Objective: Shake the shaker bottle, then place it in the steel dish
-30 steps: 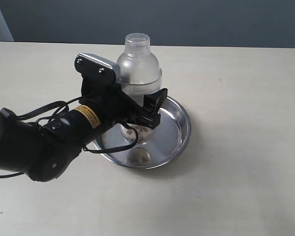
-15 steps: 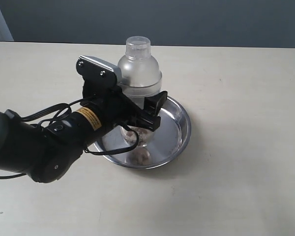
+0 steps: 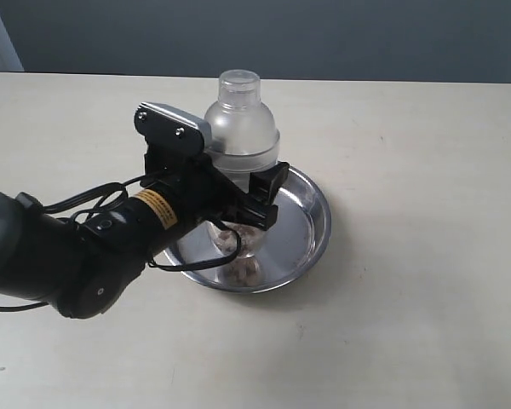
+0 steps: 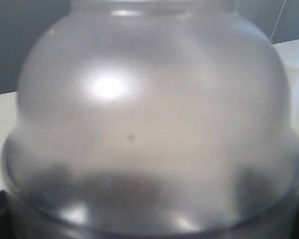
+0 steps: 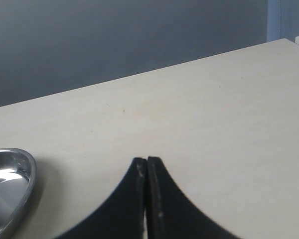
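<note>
The frosted shaker bottle (image 3: 241,128) stands upright over the middle of the steel dish (image 3: 319,213), its base toward the flat bottom; I cannot tell whether it touches. Brown and white grains (image 3: 235,240) show at the bottle's foot. My left gripper (image 3: 254,189) reaches in from the left and is shut on the bottle's lower body. One black finger (image 3: 270,183) shows on the near side; the other is hidden behind the bottle. The left wrist view is filled by the bottle's dome (image 4: 149,114). My right gripper (image 5: 147,162) is shut on nothing, above bare table beside the dish's rim (image 5: 24,181).
The pale table (image 3: 409,298) spreads around the dish on all sides. A black cable (image 3: 85,192) loops off the left arm over the table. A grey wall (image 3: 324,34) runs behind the table's far edge.
The left gripper has lowered the bottle a little into the dish. The right gripper's earlier position is not shown.
</note>
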`<state>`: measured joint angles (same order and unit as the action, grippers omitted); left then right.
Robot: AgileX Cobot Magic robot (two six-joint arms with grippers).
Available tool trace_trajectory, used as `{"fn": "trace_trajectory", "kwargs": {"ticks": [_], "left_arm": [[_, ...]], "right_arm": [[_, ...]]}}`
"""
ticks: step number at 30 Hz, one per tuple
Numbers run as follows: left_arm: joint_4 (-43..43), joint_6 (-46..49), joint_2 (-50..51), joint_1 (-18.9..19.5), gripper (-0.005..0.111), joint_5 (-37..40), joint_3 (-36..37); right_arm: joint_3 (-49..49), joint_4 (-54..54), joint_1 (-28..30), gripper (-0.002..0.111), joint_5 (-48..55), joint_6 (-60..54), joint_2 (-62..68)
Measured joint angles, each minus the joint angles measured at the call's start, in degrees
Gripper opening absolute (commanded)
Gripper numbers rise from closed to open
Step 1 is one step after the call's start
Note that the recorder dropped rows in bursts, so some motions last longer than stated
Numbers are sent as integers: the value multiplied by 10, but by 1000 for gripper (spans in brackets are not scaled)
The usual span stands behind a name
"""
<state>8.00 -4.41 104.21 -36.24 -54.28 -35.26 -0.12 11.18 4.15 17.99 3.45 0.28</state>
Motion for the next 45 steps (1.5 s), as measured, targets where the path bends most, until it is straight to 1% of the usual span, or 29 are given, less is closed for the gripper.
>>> {"fn": "trace_trajectory", "kwargs": {"ticks": [18, 24, 30, 45], "left_arm": [[0, -6, 31, 0, 0, -21, 0], [-5, -20, 58, 0, 0, -42, 0], [-14, -22, 62, 0, 0, -64, 0], [-15, -22, 62, 0, 0, -65, 0]], "right_arm": [[0, 0, 0, -1, 0, 0, 0], [0, 0, 0, -1, 0, 0, 0], [0, 0, 0, -1, 0, 0, 0], [0, 0, 0, -1, 0, 0, 0]]}}
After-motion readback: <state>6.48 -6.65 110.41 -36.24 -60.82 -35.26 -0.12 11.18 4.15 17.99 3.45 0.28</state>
